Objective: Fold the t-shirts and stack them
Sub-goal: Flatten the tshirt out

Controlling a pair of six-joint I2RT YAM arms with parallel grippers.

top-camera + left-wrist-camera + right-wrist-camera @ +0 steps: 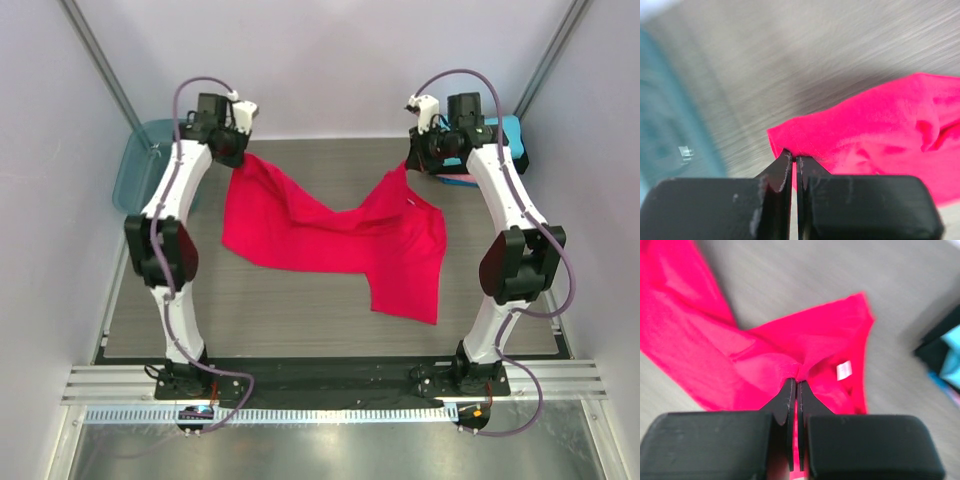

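- We see the red shirt [330,240] spread mid-tabletop [300,320], sagging between two pinched points.
- Left gripper [793,159]: jaws clamped on the shirt's left corner.
- Right gripper [796,382]: jaws clamped on its right edge.
- Farther back: bin [140,165] at left, folded shirts [505,132] at right.
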